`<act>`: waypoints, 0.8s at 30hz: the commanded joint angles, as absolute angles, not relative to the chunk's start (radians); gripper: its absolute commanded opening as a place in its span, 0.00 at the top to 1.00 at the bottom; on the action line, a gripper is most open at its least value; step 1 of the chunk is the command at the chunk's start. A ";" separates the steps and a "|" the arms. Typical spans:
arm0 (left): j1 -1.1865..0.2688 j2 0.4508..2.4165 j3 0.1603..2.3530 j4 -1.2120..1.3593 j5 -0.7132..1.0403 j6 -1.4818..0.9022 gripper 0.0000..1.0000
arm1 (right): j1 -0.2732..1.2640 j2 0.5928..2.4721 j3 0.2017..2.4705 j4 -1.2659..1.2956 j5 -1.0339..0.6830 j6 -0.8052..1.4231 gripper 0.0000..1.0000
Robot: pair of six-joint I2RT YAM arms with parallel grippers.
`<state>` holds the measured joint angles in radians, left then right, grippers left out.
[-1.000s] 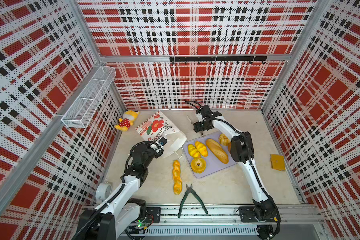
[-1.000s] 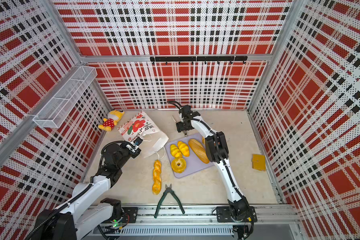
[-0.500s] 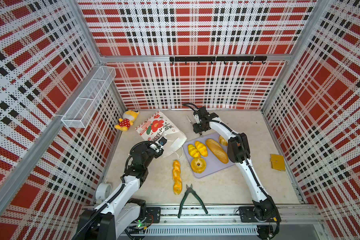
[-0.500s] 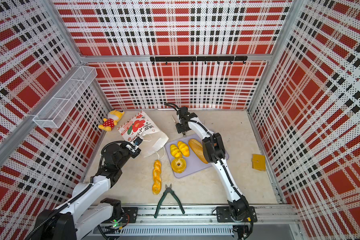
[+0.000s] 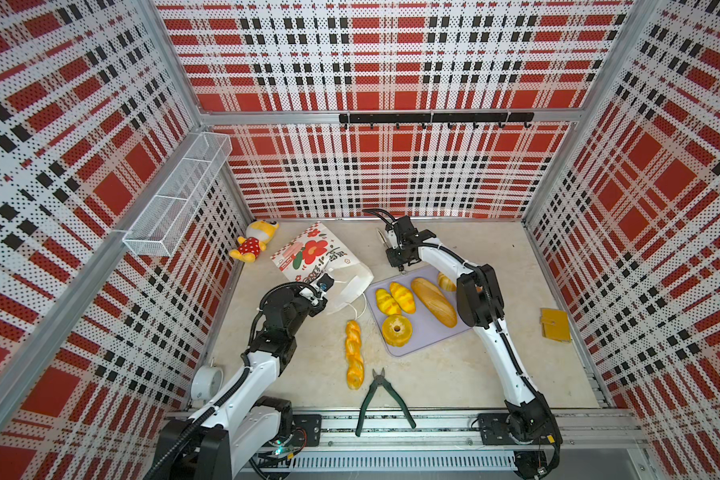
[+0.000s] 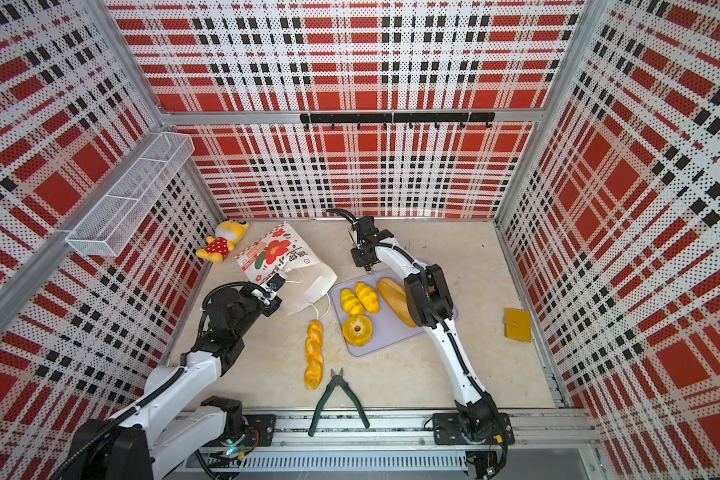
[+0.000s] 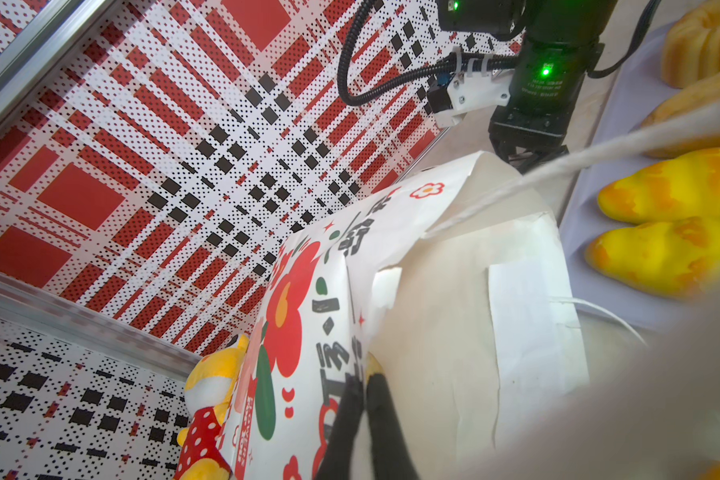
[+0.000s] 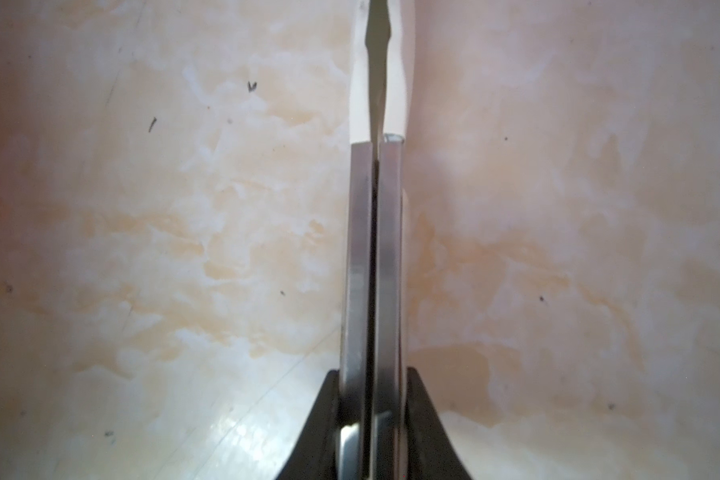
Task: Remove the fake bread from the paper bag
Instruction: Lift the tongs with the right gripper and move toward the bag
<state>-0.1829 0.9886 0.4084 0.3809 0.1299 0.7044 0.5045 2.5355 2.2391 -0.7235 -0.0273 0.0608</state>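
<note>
Paper bag (image 5: 308,253) 1, breads (image 5: 433,301) 6

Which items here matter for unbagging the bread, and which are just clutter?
Job: paper bag, rim pinched by left gripper; right gripper, closed on tongs; bread outside it: twisted braid on the table; long loaf, ring cake, yellow croissants, bun on lilac tray.
Clutter: plush doll, green pliers, yellow wallet, small white clock, wire basket, hook rail.

Red-black-white plaid perforated walls (image 5: 391,54); beige marbled floor (image 5: 454,374); white wire basket (image 5: 179,195) left wall; black hook rail (image 5: 433,118) back wall.
</note>
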 commanded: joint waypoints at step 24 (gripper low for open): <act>-0.175 1.043 0.416 0.457 0.143 0.660 1.00 | 0.508 1.621 1.409 -0.656 -0.477 0.388 1.00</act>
